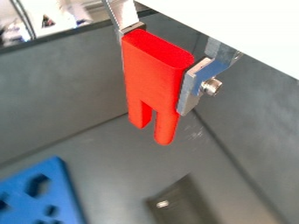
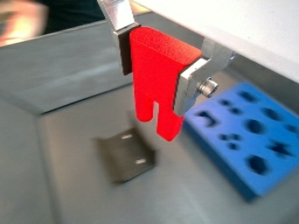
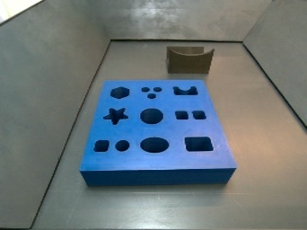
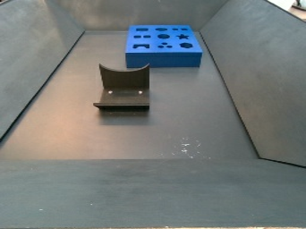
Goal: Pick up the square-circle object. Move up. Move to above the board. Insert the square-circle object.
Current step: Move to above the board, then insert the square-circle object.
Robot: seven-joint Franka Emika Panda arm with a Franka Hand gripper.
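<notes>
My gripper (image 1: pixel 160 63) (image 2: pixel 158 68) is shut on the square-circle object (image 1: pixel 152 83) (image 2: pixel 156 79), a bright red block clamped at its solid top between the two silver fingers. Its two slotted legs point down and hang free above the grey floor in both wrist views. The board (image 1: pixel 33 194) (image 2: pixel 260 131), a flat blue slab with shaped cut-outs, lies on the floor off to one side of the held block. Both side views show the board (image 3: pixel 218 126) (image 4: pixel 167 57), but neither the gripper nor the red block.
The dark fixture (image 1: pixel 176 206) (image 2: pixel 126 156) stands on the floor below and beside the hanging block. In both side views the fixture (image 3: pixel 189 59) (image 4: pixel 123 88) sits apart from the board. Grey sloping walls enclose the floor on all sides.
</notes>
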